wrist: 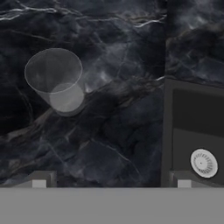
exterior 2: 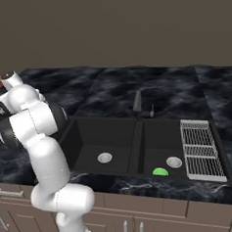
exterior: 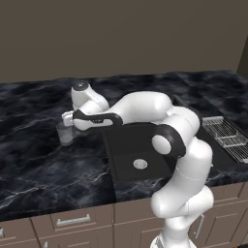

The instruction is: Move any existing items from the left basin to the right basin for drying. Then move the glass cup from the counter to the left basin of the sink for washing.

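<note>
Gripper [wrist: 111, 183], jaws apart and empty, above the counter [wrist: 109, 131] near the upright glass cup [wrist: 57, 81]; green lump [exterior 2: 160, 172] in right basin [exterior 2: 159, 144].

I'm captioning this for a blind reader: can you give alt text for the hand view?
Looking down on the black marble counter, the clear glass cup stands upright at upper left, ahead of the open tool. The left basin with its silver drain lies at right.

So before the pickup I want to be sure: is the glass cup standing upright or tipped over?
Upright. The glass cup stands on the counter, open rim up, its round base visible through it in the hand view.
</note>
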Robot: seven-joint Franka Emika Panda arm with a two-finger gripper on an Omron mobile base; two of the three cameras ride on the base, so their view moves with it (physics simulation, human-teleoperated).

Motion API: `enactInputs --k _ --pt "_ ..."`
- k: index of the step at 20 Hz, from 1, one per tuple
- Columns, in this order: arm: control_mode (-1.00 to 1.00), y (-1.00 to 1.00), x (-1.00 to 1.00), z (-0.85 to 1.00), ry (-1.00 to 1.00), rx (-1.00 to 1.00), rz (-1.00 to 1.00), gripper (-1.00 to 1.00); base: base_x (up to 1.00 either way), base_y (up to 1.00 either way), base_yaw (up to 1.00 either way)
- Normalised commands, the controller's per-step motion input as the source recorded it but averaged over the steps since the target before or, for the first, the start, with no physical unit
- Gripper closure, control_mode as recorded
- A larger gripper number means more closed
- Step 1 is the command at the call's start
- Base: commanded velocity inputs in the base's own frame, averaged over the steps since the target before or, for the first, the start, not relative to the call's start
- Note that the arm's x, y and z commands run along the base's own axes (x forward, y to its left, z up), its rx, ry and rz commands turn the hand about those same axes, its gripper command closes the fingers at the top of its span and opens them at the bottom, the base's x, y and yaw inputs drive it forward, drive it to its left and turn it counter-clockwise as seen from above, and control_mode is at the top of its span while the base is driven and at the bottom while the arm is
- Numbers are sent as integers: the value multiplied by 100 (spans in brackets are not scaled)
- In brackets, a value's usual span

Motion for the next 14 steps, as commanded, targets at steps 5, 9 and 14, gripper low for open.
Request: enactInputs --k 5,9,14 --pt "-100 10 13 -11 0 0 0 -100 0 0 0" --pt "-100 9 15 -7 1 0 0 -100 0 0 0" --pt "-100 7 12 -5 1 0 0 -100 0 0 0"
